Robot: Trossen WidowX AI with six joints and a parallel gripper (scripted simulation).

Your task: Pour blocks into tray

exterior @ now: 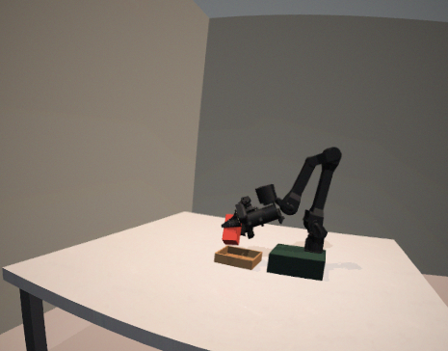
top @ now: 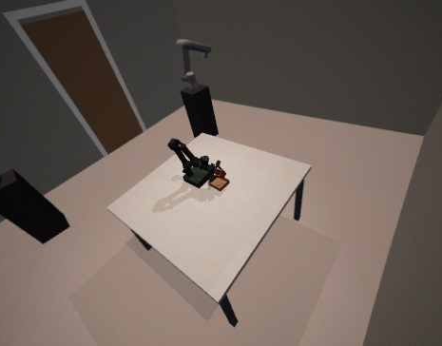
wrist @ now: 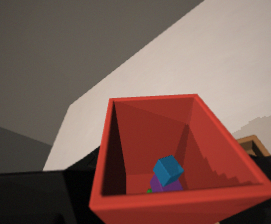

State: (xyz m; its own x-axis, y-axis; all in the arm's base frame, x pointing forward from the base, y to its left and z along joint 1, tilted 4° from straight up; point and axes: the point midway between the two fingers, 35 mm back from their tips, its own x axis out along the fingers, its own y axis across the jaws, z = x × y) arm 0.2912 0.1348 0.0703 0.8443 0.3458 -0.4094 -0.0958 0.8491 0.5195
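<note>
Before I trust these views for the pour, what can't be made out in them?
- Exterior: blocks inside the red cup, hidden by its walls.
- Wrist: most of the green block, hidden by the cup's near rim.
- Wrist: most of the tray, hidden by the cup.
- Top: the end effector's fingertips, too small and dark.

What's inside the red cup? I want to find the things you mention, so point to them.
Inside the red cup [top: 220,173] [exterior: 231,235] [wrist: 156,117], I see a blue block [wrist: 168,170] on a purple block [wrist: 159,184] and a speck of green [wrist: 149,191]. The near wall hides the rest.
</note>
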